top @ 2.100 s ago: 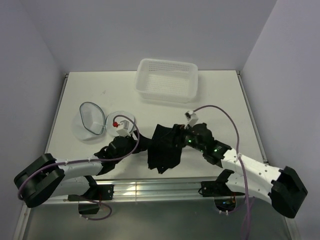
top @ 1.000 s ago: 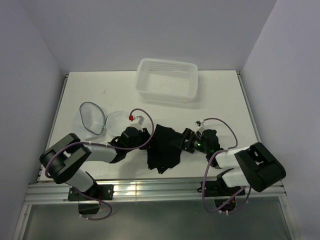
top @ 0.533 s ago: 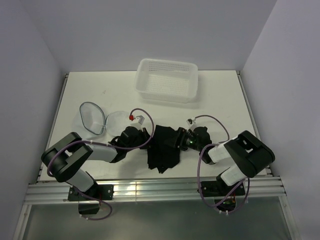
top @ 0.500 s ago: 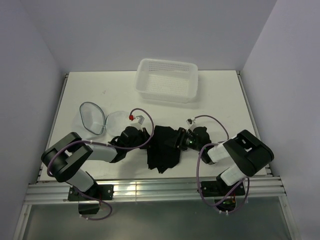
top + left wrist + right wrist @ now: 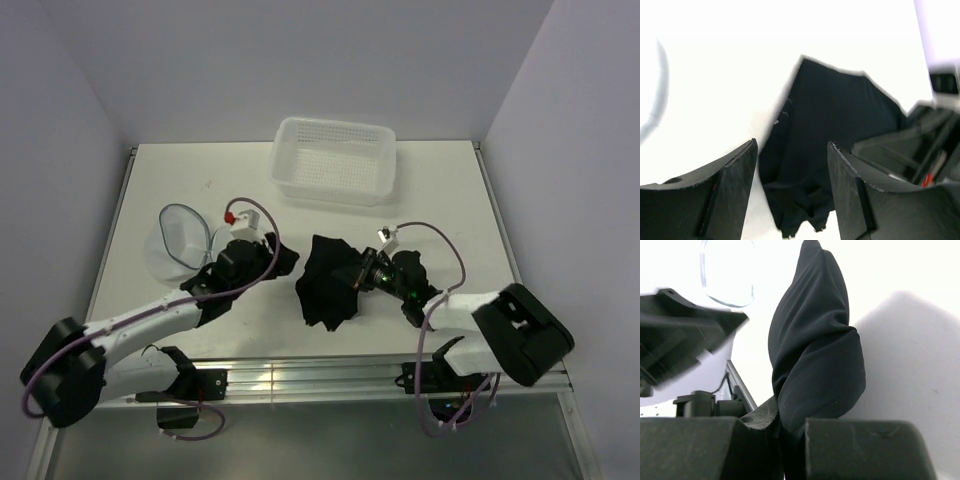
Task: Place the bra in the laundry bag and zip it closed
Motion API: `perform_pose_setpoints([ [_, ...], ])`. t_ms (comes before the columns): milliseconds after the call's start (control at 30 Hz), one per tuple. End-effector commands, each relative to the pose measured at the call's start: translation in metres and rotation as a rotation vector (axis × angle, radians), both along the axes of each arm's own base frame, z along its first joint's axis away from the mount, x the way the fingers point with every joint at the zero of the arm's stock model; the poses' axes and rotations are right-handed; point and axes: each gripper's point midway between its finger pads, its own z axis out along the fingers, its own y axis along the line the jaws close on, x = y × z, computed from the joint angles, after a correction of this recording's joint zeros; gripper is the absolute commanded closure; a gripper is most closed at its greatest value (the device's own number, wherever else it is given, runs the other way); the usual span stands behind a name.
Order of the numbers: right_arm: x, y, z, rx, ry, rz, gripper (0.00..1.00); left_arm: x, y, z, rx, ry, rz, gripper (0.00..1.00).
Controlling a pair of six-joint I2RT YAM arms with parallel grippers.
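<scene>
the round white see-through mesh laundry bag (image 5: 178, 243) sits open on the left side of the white surface (image 5: 450, 200). just right of it is the left claw (image 5: 281, 258), near the cloth. its fingers (image 5: 730, 192) are spread apart with nothing between them. in the middle lies the soft black fabric bra (image 5: 325, 285), all bunched up. its long way runs from the near edge toward the far side. its pointy top end aims at the white plastic basket with holes (image 5: 334, 160) at the back. on the bra's right side, the right claw (image 5: 360, 274) is pinched tight on a fold of it.
</scene>
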Motion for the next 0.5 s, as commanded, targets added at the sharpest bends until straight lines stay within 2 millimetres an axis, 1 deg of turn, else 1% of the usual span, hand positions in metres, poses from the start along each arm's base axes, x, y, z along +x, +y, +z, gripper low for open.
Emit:
perform_pose_setpoints([
  [0, 0.012, 0.004, 0.040, -0.039, -0.135, -0.015, 1.00, 0.020, 0.066, 0.036, 0.140, -0.037, 0.290, 0.37],
  [33, 0.012, 0.002, 0.058, -0.033, -0.187, -0.032, 1.00, 0.023, 0.089, 0.050, 0.151, -0.066, 0.384, 0.38],
  [67, 0.008, 0.004, 0.065, -0.052, -0.226, -0.022, 1.00, 0.018, 0.109, 0.046, 0.195, -0.035, 0.436, 0.39],
  [100, 0.007, 0.003, 0.068, -0.076, -0.229, -0.023, 1.00, 0.020, 0.132, 0.056, 0.190, -0.048, 0.516, 0.40],
  [133, 0.004, 0.001, 0.083, -0.063, -0.271, -0.032, 1.00, 0.018, 0.148, 0.058, 0.202, -0.045, 0.571, 0.40],
  [200, 0.002, -0.001, 0.092, -0.079, -0.294, -0.036, 1.00, 0.017, 0.192, 0.062, 0.224, -0.053, 0.729, 0.40],
  [233, -0.001, -0.002, 0.102, -0.061, -0.319, -0.038, 1.00, 0.017, 0.204, 0.063, 0.244, -0.058, 0.765, 0.37],
  [267, -0.002, -0.003, 0.107, -0.052, -0.333, -0.041, 1.00, 0.019, 0.217, 0.067, 0.254, -0.067, 0.815, 0.36],
  [300, -0.005, -0.003, 0.110, -0.048, -0.341, -0.038, 1.00, 0.021, 0.235, 0.065, 0.258, -0.047, 0.888, 0.34],
  [333, -0.007, -0.004, 0.117, -0.037, -0.358, -0.038, 1.00, 0.024, 0.240, 0.066, 0.252, -0.042, 0.903, 0.34],
  [367, -0.009, -0.004, 0.118, -0.038, -0.360, -0.028, 1.00, 0.028, 0.244, 0.069, 0.252, -0.040, 0.908, 0.34],
  [400, -0.011, -0.003, 0.123, -0.033, -0.371, -0.023, 1.00, 0.032, 0.259, 0.063, 0.277, -0.010, 0.955, 0.34],
  [433, -0.013, -0.004, 0.129, -0.024, -0.384, -0.021, 1.00, 0.035, 0.266, 0.064, 0.285, 0.004, 0.980, 0.34],
  [467, -0.014, -0.004, 0.131, -0.021, -0.394, -0.017, 1.00, 0.040, 0.273, 0.074, 0.290, 0.002, 0.994, 0.35],
])
